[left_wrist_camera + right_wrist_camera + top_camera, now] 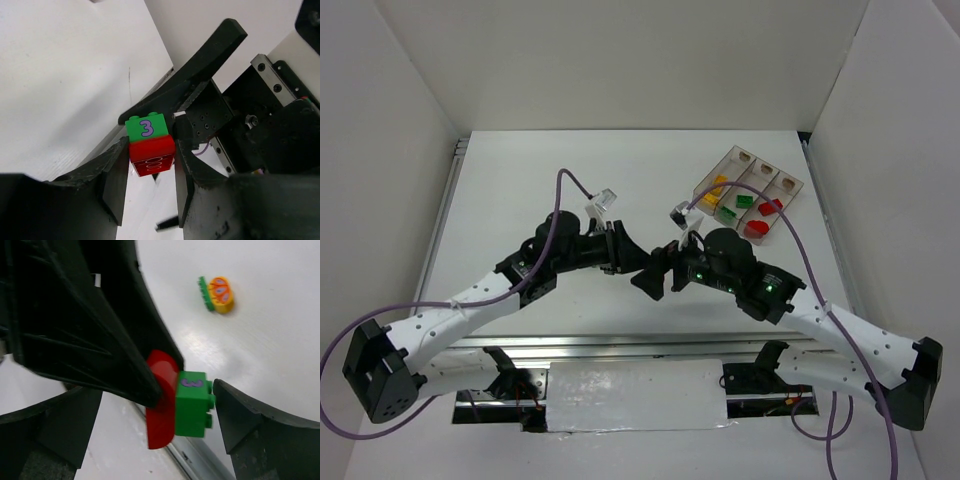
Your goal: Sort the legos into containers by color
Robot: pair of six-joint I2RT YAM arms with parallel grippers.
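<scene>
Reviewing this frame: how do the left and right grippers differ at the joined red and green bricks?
The left gripper is shut, while the right gripper stands open and grips nothing. The left gripper clamps the sides of the red brick; the right gripper only straddles the green brick, which is stuck to the red one, without clamping it. Both meet at the same joined pair.

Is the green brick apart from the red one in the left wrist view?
No, the green brick sits stacked on the red brick held by the left gripper.
</scene>
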